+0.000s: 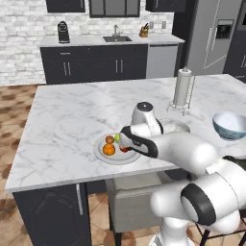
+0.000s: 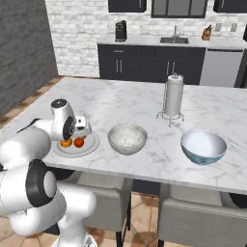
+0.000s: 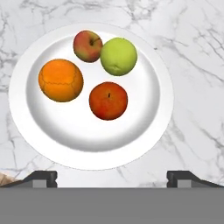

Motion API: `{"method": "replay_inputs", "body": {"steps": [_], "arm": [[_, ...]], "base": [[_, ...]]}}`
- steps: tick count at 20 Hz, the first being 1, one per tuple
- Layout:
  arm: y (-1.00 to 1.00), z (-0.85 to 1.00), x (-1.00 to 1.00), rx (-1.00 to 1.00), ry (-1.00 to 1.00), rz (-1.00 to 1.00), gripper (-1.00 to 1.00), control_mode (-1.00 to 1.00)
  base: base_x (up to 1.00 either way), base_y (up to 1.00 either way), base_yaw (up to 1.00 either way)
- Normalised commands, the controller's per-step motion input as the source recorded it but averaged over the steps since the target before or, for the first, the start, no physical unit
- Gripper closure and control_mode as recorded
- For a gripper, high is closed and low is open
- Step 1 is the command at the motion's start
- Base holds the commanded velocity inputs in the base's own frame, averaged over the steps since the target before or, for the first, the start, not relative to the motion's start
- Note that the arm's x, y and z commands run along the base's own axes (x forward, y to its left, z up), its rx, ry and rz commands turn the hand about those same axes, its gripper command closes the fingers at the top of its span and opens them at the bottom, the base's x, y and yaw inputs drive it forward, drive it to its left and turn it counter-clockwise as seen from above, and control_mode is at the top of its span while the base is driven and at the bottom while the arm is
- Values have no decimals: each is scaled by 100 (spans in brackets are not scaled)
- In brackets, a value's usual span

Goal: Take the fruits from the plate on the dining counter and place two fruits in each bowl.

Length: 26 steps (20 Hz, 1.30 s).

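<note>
Evidently nothing is sorted yet: all four fruits (image 3: 94, 74) sit on the plate (image 3: 153, 127) at the hand view's centre, both bowls, speckled (image 2: 127, 139) and blue (image 2: 203, 146), look empty, and the gripper (image 3: 112, 177) hovers above, jaws wide, holding nothing.

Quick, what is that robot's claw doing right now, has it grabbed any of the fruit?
Gripper: open, fingers spread wide above the plate, holding nothing; all four fruits lie on it.
</note>
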Motion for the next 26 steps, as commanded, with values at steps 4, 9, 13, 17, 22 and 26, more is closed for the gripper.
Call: {"method": "replay_inputs", "body": {"steps": [4, 9, 13, 17, 22, 26], "arm": [[10, -16, 13, 0, 0, 1, -100, -100], [13, -32, 13, 0, 0, 2, -100, -100], [-2, -19, 38, 0, 3, 9, -100, -100], [0, -12, 31, 0, 0, 9, -100, -100], [4, -22, 20, 3, 4, 2, -100, -100], [3, -28, 15, 1, 6, 0, -100, -100]], "base": [[0, 0, 0], [0, 0, 0], [0, 0, 0], [0, 0, 0], [0, 0, 0], [0, 0, 0]]}}
